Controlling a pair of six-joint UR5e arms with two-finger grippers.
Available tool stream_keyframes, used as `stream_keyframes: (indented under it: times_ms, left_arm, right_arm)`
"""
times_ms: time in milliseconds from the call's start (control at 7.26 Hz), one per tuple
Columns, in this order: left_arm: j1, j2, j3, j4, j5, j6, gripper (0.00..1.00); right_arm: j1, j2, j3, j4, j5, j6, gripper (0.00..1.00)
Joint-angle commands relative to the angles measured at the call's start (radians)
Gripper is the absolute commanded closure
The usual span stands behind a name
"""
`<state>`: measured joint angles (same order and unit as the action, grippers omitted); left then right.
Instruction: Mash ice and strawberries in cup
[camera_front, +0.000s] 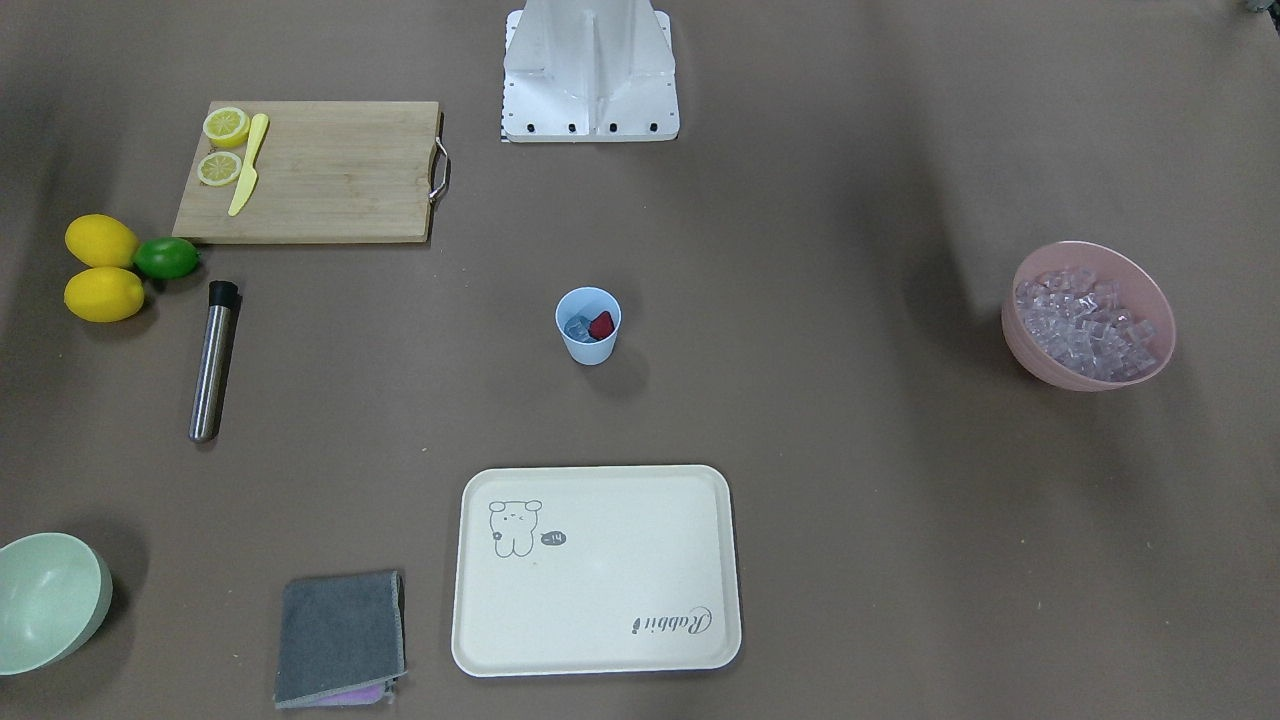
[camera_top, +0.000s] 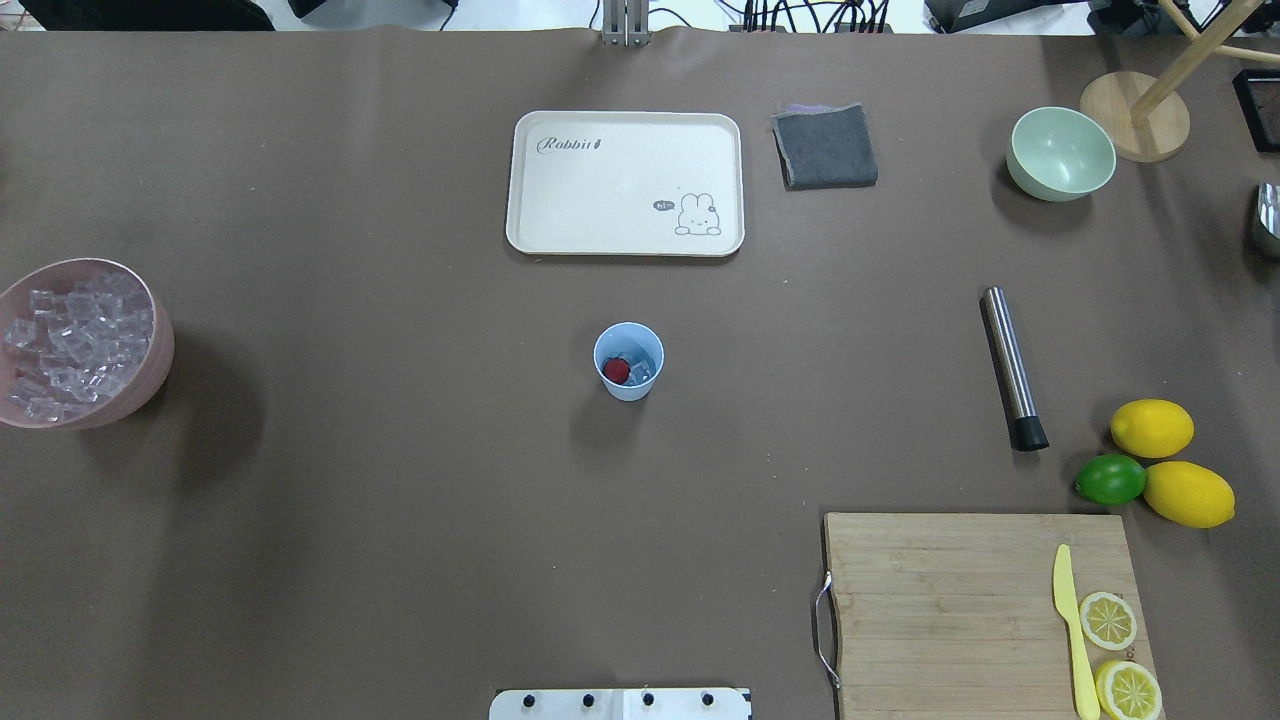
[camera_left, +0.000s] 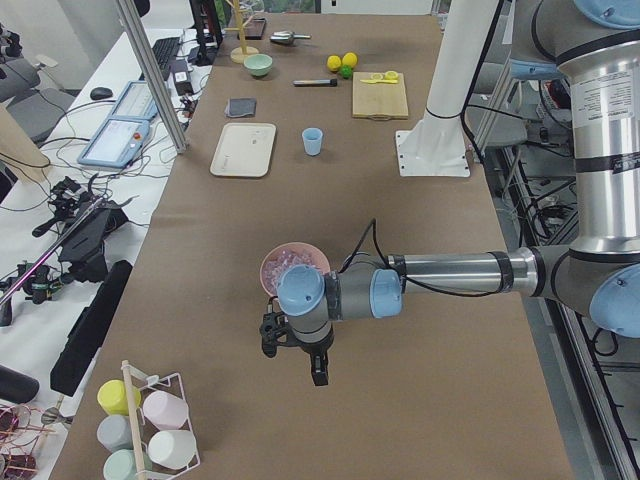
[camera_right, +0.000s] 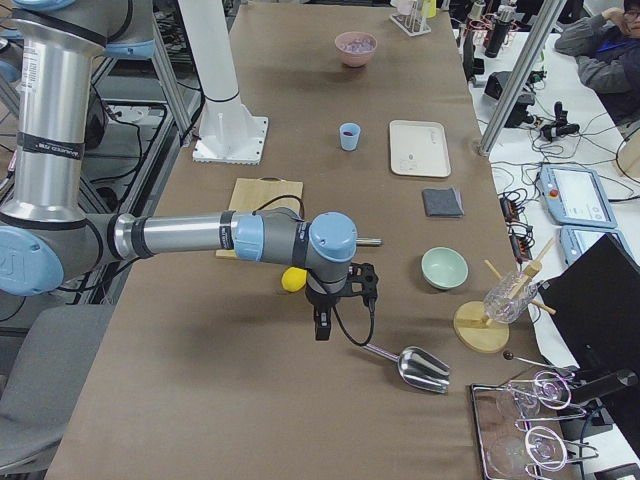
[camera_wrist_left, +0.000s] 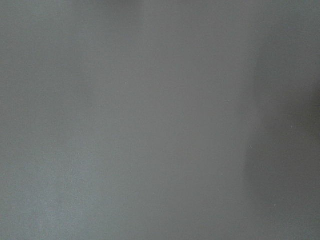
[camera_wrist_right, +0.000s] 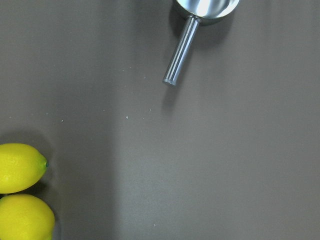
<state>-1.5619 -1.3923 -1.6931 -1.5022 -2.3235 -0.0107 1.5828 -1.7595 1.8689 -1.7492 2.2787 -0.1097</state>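
Where the table (camera_top: 400, 520) ends on each side, the left gripper (camera_left: 319, 374) and the right gripper (camera_right: 321, 328) hang over it, and I cannot tell if their jaws are open. The cup (camera_top: 628, 361) stands upright at the middle, with the strawberry (camera_top: 616, 370) and the ice (camera_top: 642, 372) inside.

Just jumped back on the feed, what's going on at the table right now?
Nothing is being handled at the moment. The cup stands mid-table with the strawberry and some ice inside, the berry looking whole. The steel muddler lies flat on the table, not picked up. The left claw hangs beside the pink bowl, the right claw near the metal scoop. I cannot tell whether either is open or shut.
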Motion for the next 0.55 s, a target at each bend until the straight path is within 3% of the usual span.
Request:
stream_keyframes:
  times_ms: [0, 413]
  left_arm:
    - [0.0, 0.003, 0.0, -0.001, 0.001, 0.0, 0.01]
    - [0.0, 0.016, 0.001, -0.036, -0.001, -0.002, 0.01]
  right_arm:
    - [0.012, -0.009, -0.011, 0.005, -0.019, 0.001, 0.0]
    - [0.035, -0.003, -0.007, 0.011, -0.057, -0.004, 0.0]
